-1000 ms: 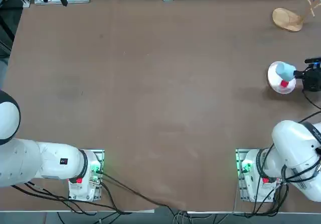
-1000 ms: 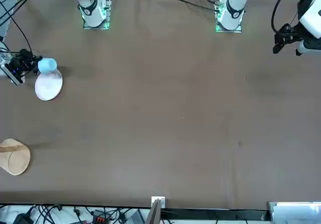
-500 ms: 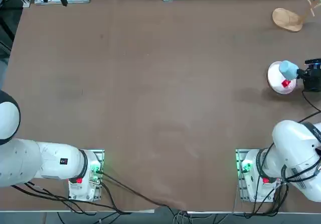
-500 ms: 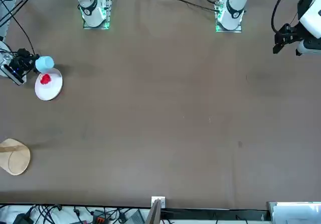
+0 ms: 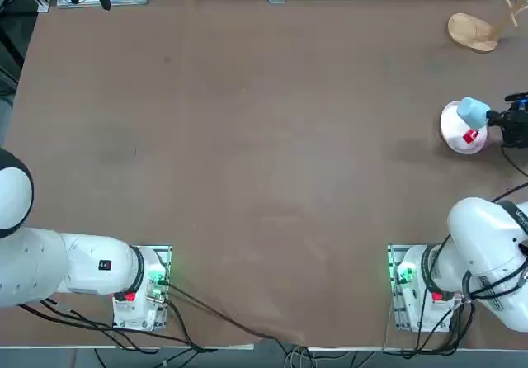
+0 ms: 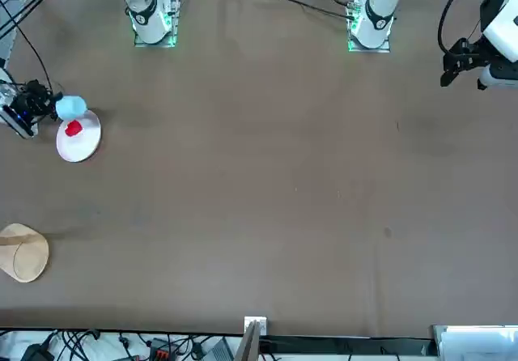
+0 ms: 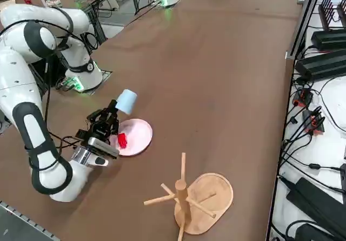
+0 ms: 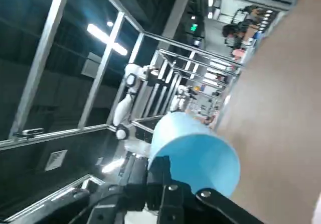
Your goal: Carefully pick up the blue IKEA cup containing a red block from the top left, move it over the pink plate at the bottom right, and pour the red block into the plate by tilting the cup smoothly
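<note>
Brown surface (image 5: 247, 137), wide and mostly bare, carrying the items at the robot's right edge. Right hand (image 7: 111, 114): held low beside the pink plate, on the side away from the middle of the surface, its fingers (image 8: 165, 184) pinching the blue IKEA cup by the rim. Blue IKEA cup (image 7: 127, 100): light-blue tumbler, raised off the surface and tipped well over, lying close to sideways, its body overlapping the plate's rim in the top view (image 5: 472, 112) and in the front view (image 6: 71, 107); in the wrist view (image 8: 193, 151) it fills the middle of the picture, clamped between the dark fingers. Whether its mouth faces down toward the plate cannot be told for certain. Pink plate (image 7: 138, 135): small, round, very pale, flat on the surface near the robot's right edge; seen also from above (image 5: 452, 129) and from the front (image 6: 85, 142). Red block (image 7: 121, 140): small, bright red, lying on the plate, out of the cup, just below the tipped cup; visible from above (image 5: 470, 136) and from the front (image 6: 73, 129). Tan wooden stand (image 7: 186, 195): oval base with an upright post and pegs, standing on the surface apart from the plate, toward the far right corner in the top view (image 5: 474, 31).
</note>
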Available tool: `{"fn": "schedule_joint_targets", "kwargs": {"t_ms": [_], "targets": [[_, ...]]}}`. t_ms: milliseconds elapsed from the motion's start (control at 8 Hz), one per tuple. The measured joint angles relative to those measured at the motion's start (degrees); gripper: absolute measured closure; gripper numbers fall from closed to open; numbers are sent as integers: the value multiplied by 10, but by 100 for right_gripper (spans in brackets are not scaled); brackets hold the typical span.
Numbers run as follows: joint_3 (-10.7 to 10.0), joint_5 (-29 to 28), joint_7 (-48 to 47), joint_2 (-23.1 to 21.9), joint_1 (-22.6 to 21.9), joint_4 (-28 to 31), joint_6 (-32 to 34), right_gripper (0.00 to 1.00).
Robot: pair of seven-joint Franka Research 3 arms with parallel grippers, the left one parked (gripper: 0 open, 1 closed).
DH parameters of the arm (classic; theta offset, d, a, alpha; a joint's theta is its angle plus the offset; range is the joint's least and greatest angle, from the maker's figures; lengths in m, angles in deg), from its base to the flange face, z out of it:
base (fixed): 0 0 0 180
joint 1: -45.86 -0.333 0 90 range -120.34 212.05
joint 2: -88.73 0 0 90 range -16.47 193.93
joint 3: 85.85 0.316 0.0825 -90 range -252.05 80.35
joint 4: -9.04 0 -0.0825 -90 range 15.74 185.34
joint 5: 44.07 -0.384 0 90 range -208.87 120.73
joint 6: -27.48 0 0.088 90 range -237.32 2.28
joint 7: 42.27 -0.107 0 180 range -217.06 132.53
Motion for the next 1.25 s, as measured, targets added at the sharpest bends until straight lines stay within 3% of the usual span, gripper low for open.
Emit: {"fn": "schedule_joint_targets", "kwargs": {"t_ms": [625,1250], "targets": [[8,1,-78,-231,-65,164,-180,98],[9,24,-259,-431,-184,294,-405,98]]}}
